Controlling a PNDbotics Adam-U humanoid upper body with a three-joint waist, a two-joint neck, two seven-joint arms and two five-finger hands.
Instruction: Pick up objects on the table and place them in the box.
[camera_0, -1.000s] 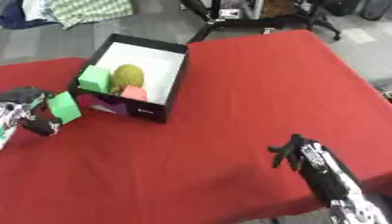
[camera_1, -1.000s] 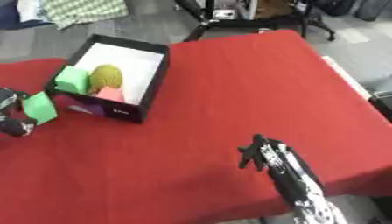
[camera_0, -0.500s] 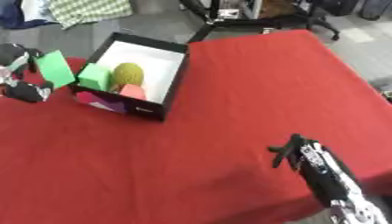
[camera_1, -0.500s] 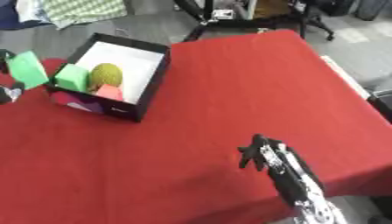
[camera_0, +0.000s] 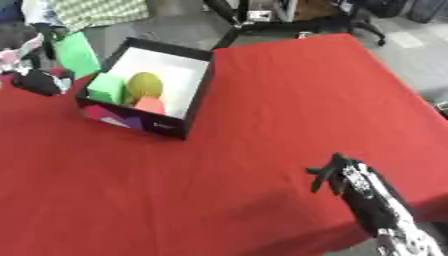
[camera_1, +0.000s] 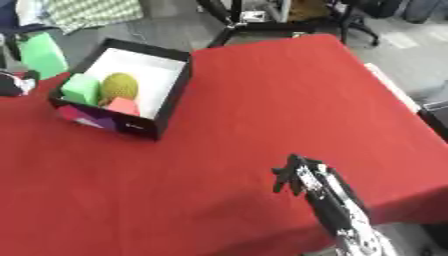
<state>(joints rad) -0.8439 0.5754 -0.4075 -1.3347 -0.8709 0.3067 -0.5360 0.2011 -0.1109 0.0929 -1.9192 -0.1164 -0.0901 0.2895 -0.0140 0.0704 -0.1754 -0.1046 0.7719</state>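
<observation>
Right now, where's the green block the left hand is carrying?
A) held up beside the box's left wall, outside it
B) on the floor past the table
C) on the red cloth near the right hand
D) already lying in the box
A: the left hand holds the green block raised just left of the box, not yet in it; the box already holds another green block, a yellow-green ball and a pink piece.
</observation>
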